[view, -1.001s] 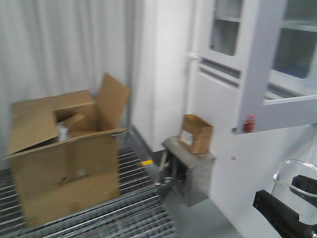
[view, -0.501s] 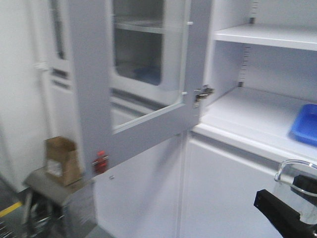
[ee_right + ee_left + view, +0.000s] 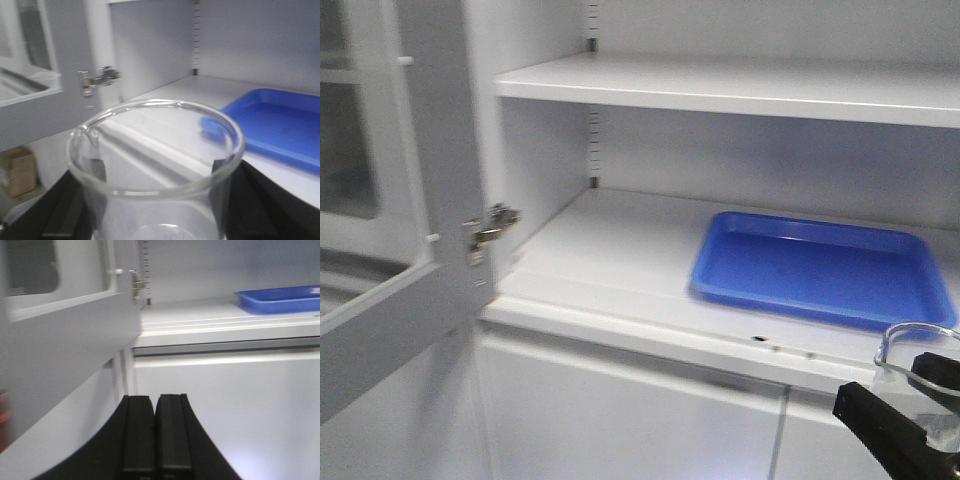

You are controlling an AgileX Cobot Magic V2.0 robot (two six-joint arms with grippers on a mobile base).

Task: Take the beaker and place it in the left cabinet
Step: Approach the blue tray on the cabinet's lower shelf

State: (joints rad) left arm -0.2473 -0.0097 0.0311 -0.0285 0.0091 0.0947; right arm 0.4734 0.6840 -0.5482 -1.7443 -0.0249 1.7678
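While the beaker (image 3: 159, 207) sits clamped between the two black fingers of the right gripper (image 3: 885, 388), it hangs outside the cabinet (image 3: 610, 265), in front of the lower shelf's front edge and low at the right of the front view; its rim, with the spout to the left in the right wrist view, is level with or just under that edge. Open room lies on the shelf to the left of the blue tray (image 3: 820, 265), bare from the tray's left edge to the side wall; the upper shelf (image 3: 720, 88) caps the space overhead. The glazed door (image 3: 435, 190) stands swung open at the left, its hinge (image 3: 492, 228) at the shelf's corner. The left gripper (image 3: 155, 407) has its fingers pressed flat together with nothing between them, low before the closed lower panel. All three views are blurred; the beaker's marks cannot be made out, its base is cut off by the frame, and the tray's right end runs out of view in the wrist views.
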